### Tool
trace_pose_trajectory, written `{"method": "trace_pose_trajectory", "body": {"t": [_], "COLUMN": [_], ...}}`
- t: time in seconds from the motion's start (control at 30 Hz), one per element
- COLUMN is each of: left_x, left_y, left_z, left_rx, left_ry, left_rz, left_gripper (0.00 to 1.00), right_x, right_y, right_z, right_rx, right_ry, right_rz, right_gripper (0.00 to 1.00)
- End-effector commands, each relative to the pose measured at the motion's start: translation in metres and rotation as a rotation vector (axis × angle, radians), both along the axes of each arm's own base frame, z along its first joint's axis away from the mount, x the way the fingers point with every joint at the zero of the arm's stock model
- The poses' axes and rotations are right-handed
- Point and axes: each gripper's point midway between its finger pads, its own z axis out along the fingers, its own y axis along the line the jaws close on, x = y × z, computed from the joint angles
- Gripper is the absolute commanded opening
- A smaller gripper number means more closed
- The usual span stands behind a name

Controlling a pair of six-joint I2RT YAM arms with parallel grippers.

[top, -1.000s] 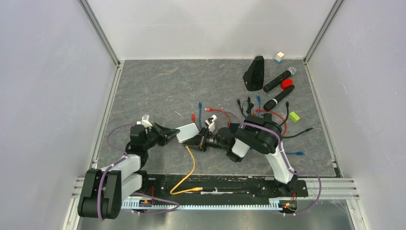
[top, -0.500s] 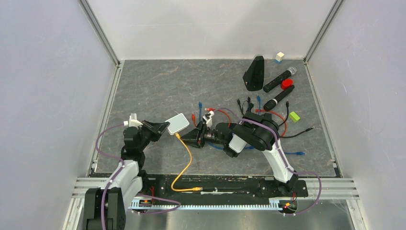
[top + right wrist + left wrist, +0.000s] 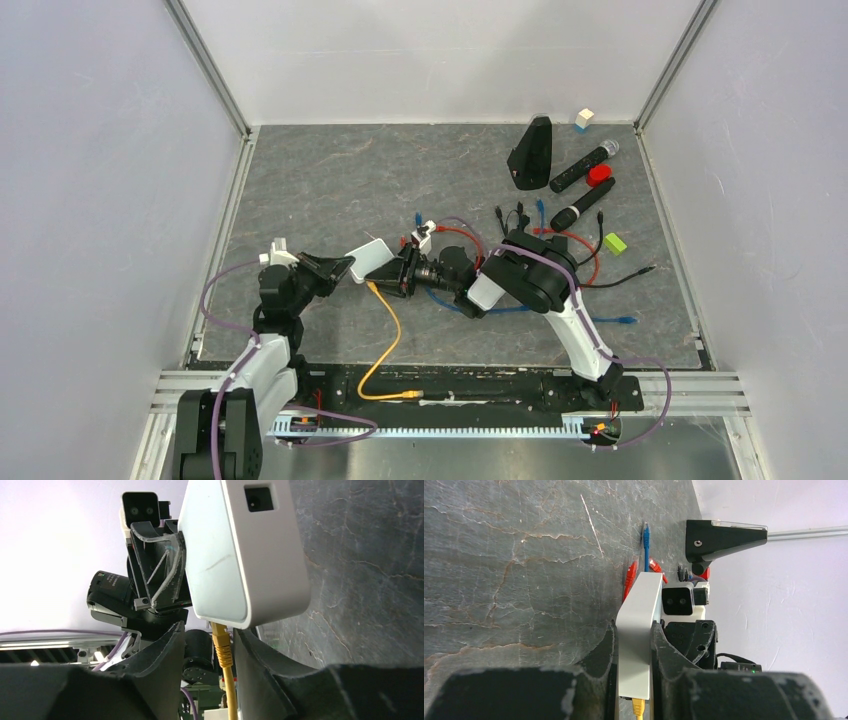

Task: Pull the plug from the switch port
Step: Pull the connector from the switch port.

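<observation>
My left gripper (image 3: pixel 345 268) is shut on a white switch (image 3: pixel 368 256), holding it off the mat. In the left wrist view the switch (image 3: pixel 639 625) stands edge-on between the two fingers of the left gripper (image 3: pixel 634 647), with a yellow plug (image 3: pixel 638 707) in its near end. The plug's yellow cable (image 3: pixel 388 340) hangs down to the front rail. My right gripper (image 3: pixel 400 272) sits at the switch's right end. In the right wrist view the right gripper (image 3: pixel 210 634) is open, its fingers either side of the plug (image 3: pixel 221 642), just below the switch (image 3: pixel 245 550); the plug lies close to the right finger.
Loose red, blue and black cables (image 3: pixel 470 238) lie behind the right arm. A black wedge stand (image 3: pixel 530 152), two microphones (image 3: pixel 583 165), a red cap (image 3: pixel 600 175), a green block (image 3: pixel 614 243) and a white cube (image 3: pixel 585 118) sit at the back right. Walls close in on both sides.
The left gripper drew the switch back to the left and up. The right gripper opened and followed left, its fingers now round the plug.
</observation>
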Motion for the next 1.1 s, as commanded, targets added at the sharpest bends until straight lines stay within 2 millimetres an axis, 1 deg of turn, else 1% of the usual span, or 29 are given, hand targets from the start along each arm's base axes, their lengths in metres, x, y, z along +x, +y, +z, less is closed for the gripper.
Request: {"method": "trace_pose_trajectory", "body": {"t": [0.0, 0.1, 0.3, 0.37, 0.43, 0.5, 0.53, 0.6, 0.67, 0.77, 0.83, 0.93, 1.03, 1.07], "left_x": [0.004, 0.005, 0.006, 0.006, 0.006, 0.006, 0.006, 0.005, 0.003, 0.004, 0.007, 0.017, 0.032, 0.037], "left_y": [-0.001, -0.001, -0.001, -0.001, -0.001, -0.001, -0.001, -0.002, -0.002, -0.001, 0.000, 0.003, 0.010, 0.012], "left_z": [0.012, 0.012, 0.014, 0.013, 0.013, 0.014, 0.014, 0.013, 0.010, 0.011, 0.015, 0.023, 0.030, 0.030], "left_rx": [-0.001, -0.001, -0.006, -0.007, -0.008, -0.008, -0.009, -0.008, -0.009, -0.007, 0.002, 0.028, 0.054, 0.067], "left_ry": [-0.062, -0.063, -0.069, -0.068, -0.068, -0.070, -0.069, -0.068, -0.061, -0.064, -0.079, -0.104, -0.117, -0.121], "left_rz": [-0.006, -0.006, -0.006, -0.005, -0.006, -0.008, -0.008, -0.012, -0.014, -0.006, -0.004, 0.007, 0.034, 0.046], "left_gripper": [0.02, 0.02, 0.02, 0.02, 0.02, 0.02, 0.02, 0.02, 0.02, 0.02, 0.02, 0.02, 0.02, 0.02], "right_x": [0.001, 0.000, -0.001, -0.001, 0.000, 0.000, 0.001, 0.003, 0.005, 0.003, -0.004, -0.026, -0.060, -0.069], "right_y": [0.004, 0.001, 0.001, 0.001, 0.001, 0.001, 0.002, 0.003, 0.004, 0.009, 0.007, -0.004, -0.020, -0.023], "right_z": [0.002, 0.004, 0.007, 0.008, 0.008, 0.008, 0.009, 0.012, 0.014, 0.007, -0.006, -0.028, -0.036, -0.034], "right_rx": [0.008, 0.011, 0.025, 0.028, 0.028, 0.031, 0.035, 0.048, 0.046, 0.001, -0.057, -0.155, -0.150, -0.131], "right_ry": [-0.018, -0.019, -0.024, -0.022, -0.020, -0.016, -0.016, -0.015, -0.015, -0.015, -0.010, -0.003, 0.045, 0.059], "right_rz": [0.007, 0.004, 0.004, 0.002, 0.001, -0.002, -0.003, -0.007, -0.007, 0.020, 0.046, 0.101, 0.164, 0.180], "right_gripper": [0.39, 0.36, 0.22, 0.21, 0.16, 0.08, 0.06, 0.06, 0.00, 0.00, 0.00, 0.00, 0.00, 0.00]}}
